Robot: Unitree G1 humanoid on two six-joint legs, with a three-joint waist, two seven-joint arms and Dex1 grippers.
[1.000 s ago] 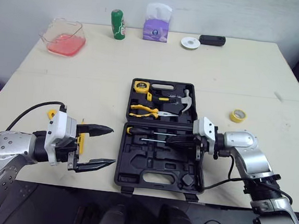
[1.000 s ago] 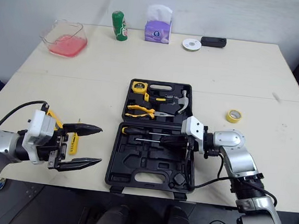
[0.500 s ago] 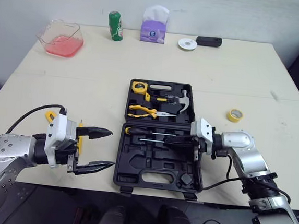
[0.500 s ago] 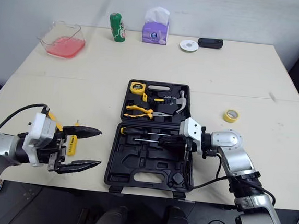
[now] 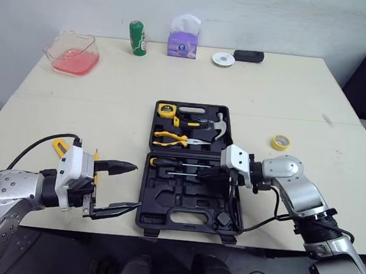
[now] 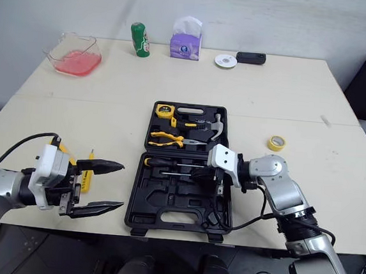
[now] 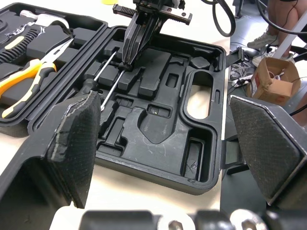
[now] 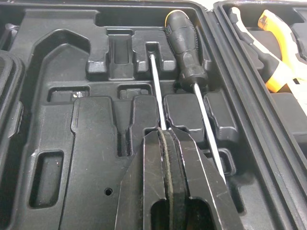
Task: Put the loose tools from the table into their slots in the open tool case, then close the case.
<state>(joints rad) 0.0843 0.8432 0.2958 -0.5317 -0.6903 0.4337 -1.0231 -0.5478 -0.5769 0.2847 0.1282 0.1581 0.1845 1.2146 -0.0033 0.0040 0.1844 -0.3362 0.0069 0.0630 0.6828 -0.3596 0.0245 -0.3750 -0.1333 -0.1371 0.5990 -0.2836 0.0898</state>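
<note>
The black tool case point(image 5: 189, 208) lies open at the table's front middle. Its far half holds a tape measure point(image 5: 168, 109), a hammer point(image 5: 217, 122) and yellow-handled pliers point(image 5: 173, 137). One black-handled screwdriver point(image 8: 183, 52) lies in the near half. My right gripper point(image 5: 200, 174) reaches in from the right, shut on the thin shaft of a second screwdriver point(image 8: 156, 91) lying beside the first. My left gripper point(image 5: 136, 185) is open and holds nothing, just left of the case. A slim yellow tool point(image 6: 88, 169) and another yellow piece point(image 5: 59, 145) lie on the table by it.
A yellow tape roll point(image 5: 280, 142) sits right of the case. Along the far edge stand a clear container with pink contents point(image 5: 72, 52), a green can point(image 5: 136, 38), a tissue pack point(image 5: 183, 44), a white disc point(image 5: 223, 59) and a black device point(image 5: 248, 55).
The head camera has shifted, so the whole scene sits differently. Relative to the case, the left gripper has hardly moved and the right has tilted a little; the left stays open, the right stays shut.
</note>
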